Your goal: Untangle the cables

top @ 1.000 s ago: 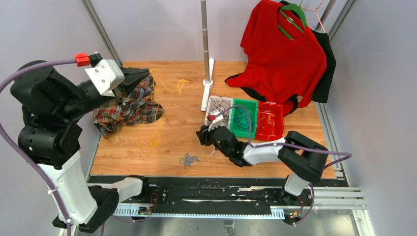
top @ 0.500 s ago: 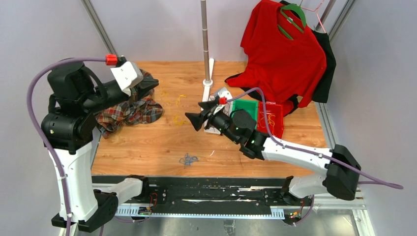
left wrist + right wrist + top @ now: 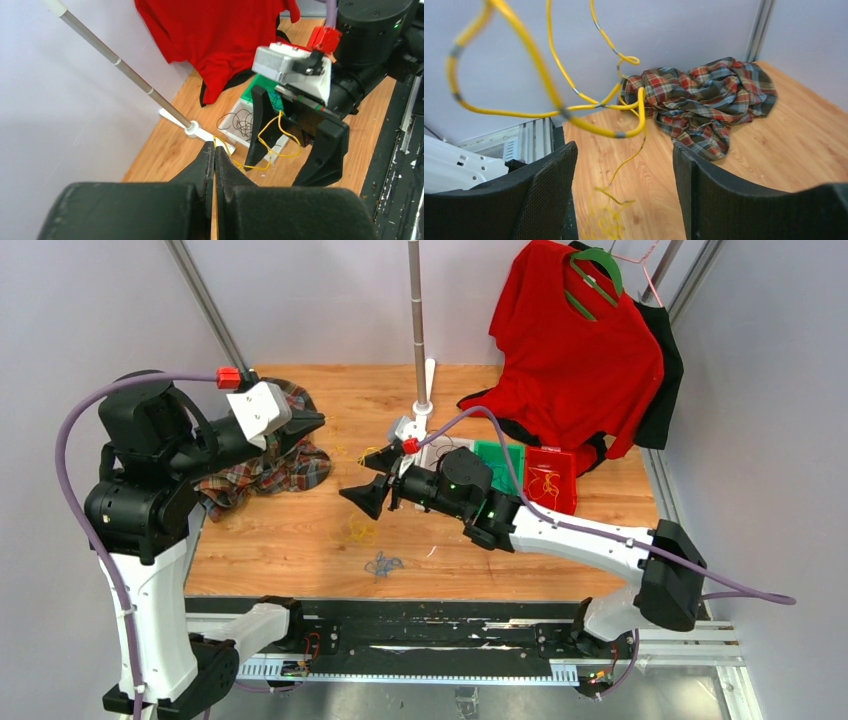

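Top external: right claw [image 3: 368, 496] swung left, spread wide beside yellow cable [image 3: 360, 531].

The tabletop [image 3: 285, 545] is pale wood, smooth with a faint satin sheen. The plaid shirt [image 3: 704, 107] is soft woven cloth, rumpled and matt; the red T-shirt [image 3: 570, 340] is plain knit cloth, equally dull. The yellow cable [image 3: 599, 129] has a slick plastic sheath — it catches the light. The right gripper [image 3: 624, 155] is matt black plastic, its pads [image 3: 544, 200] finely meshed and rough. The pole [image 3: 417, 320] is brushed grey metal; the green bin [image 3: 505, 453] and red bin [image 3: 551, 452] — shiny moulded plastic.
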